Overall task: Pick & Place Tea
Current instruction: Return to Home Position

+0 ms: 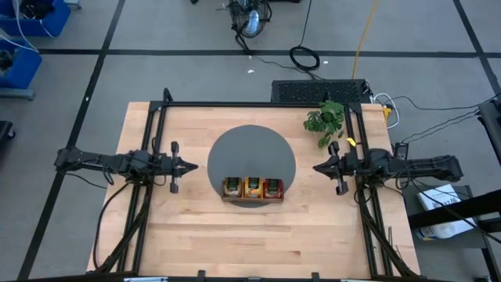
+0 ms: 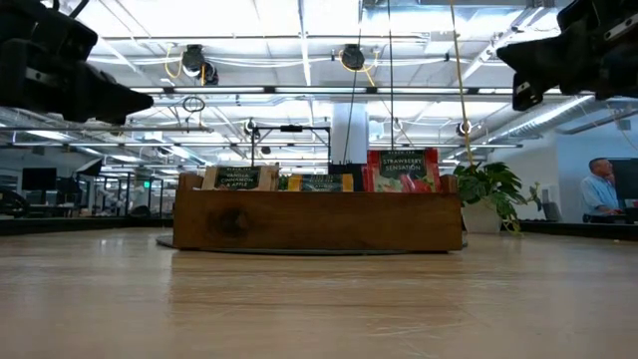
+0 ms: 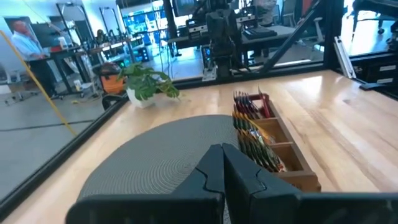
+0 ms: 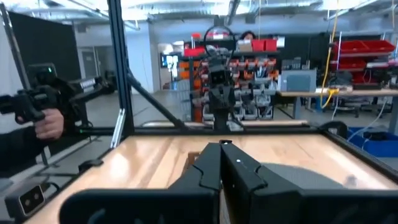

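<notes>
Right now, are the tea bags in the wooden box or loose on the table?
Inside: tea bags stand in the three sections of the wooden box, none on the table. Left pincer and right pincer wait aside, shut.

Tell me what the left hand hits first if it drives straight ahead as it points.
Probably the right hand, which faces it head-on. From the left hand, the line crosses over the round grey mat and passes beside the wooden tray, though height is hard to judge.

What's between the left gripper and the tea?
High view: from left gripper, a strip of bare table, then gray mat, then the tray wall holding the tea.
</notes>
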